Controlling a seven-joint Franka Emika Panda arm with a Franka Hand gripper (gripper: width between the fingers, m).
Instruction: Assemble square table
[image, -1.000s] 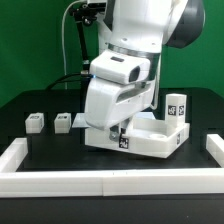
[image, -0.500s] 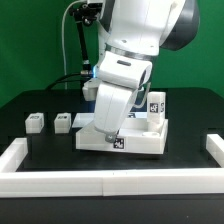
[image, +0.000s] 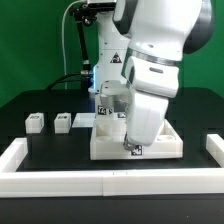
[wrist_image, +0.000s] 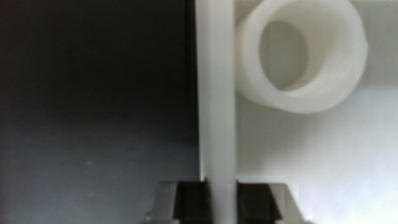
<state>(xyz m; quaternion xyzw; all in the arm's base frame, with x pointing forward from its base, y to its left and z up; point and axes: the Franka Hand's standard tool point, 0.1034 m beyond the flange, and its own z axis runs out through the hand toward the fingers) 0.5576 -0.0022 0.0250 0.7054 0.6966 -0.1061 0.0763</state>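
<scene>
Square table top (image: 108, 148) low on the black surface (image: 45, 150), middle of the exterior view, apparently flat, just behind the front rim bar (image: 110, 183). Pinched by the gripper (wrist_image: 217, 196) on a thin upright wall at the near side, jaws narrow, pads (wrist_image: 178, 200) pressed to both faces in the wrist view, with a round screw socket (wrist_image: 294, 55) close by. Two loose legs (image: 36, 122) close side by side at the exterior view's left; a third leg (image: 103, 113) at the far edge, on the top or behind it hard to say. Likely trouble: slipping on so narrow a hold, swivelling about the pinch when dragged, knocking over the third leg, or jamming against the rim bar if pulled nearer.
</scene>
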